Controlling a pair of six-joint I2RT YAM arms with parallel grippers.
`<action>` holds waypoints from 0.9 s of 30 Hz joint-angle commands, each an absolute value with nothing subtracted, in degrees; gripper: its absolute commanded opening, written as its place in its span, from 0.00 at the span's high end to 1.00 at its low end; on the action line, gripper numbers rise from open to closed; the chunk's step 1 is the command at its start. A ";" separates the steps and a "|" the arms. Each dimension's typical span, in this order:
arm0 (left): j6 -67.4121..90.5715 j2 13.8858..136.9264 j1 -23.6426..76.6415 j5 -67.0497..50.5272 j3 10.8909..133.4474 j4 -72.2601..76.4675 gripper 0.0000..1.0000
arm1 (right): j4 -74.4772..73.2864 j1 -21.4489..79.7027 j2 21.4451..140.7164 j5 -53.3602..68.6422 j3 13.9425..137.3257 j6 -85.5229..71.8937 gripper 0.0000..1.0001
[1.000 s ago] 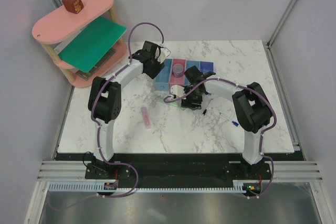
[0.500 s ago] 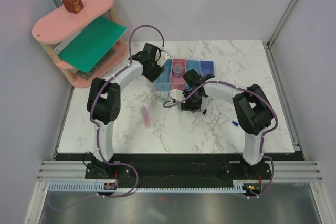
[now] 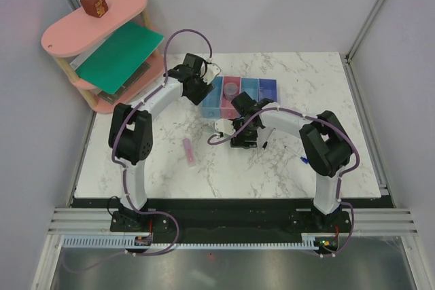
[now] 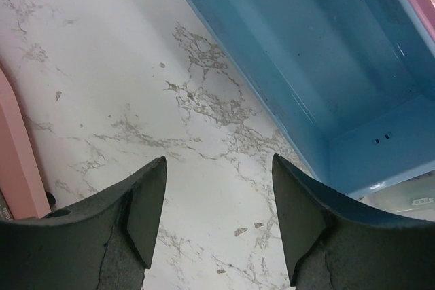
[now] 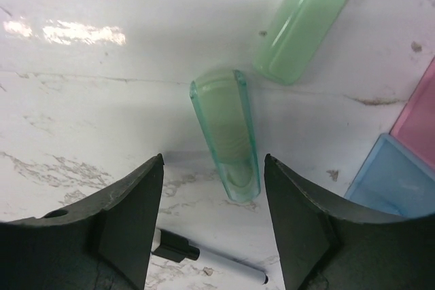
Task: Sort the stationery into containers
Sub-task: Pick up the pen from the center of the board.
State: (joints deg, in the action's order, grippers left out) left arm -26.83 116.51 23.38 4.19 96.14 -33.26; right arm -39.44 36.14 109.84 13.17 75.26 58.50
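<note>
My right gripper (image 3: 236, 134) (image 5: 213, 198) is open and low over the table. A mint stick (image 5: 228, 134) lies with its near end between the fingertips. A green stick (image 5: 302, 28) lies just beyond it, and a thin black-capped pen (image 5: 204, 259) lies under the gripper. My left gripper (image 3: 198, 92) (image 4: 217, 174) is open and empty beside the empty light blue bin (image 3: 212, 100) (image 4: 326, 66). The pink bin (image 3: 232, 98) holds the tape roll (image 3: 232, 89). The blue bin (image 3: 249, 88) and the darker blue bin (image 3: 268, 87) stand to its right. A pink stick (image 3: 189, 151) lies at front left.
A blue-tipped pen (image 3: 300, 157) lies right of my right gripper. The pink oval shelf (image 3: 92, 32) with the green sheet (image 3: 119, 52) and brown block (image 3: 94, 4) stands at back left. Its base shows in the left wrist view (image 4: 13, 161).
My right gripper has moved left and forward, away from the bins, and now stands over the mint stick. My left arm has hardly moved.
</note>
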 commanded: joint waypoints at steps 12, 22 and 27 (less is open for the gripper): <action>-23.55 103.45 23.47 4.22 90.80 -36.03 0.30 | -41.66 40.61 114.88 15.47 78.49 59.50 0.82; -23.91 97.56 23.11 4.83 86.14 -36.48 0.30 | -42.36 40.52 102.42 12.58 75.85 53.27 0.90; -24.87 94.66 23.03 2.99 80.52 -36.30 0.30 | -40.70 40.43 97.04 5.65 79.53 48.88 0.90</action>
State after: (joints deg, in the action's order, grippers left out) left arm -25.17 98.65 23.24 4.36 84.01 -36.29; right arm -41.93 40.60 103.74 11.11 75.29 53.41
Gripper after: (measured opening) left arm 0.701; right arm 0.300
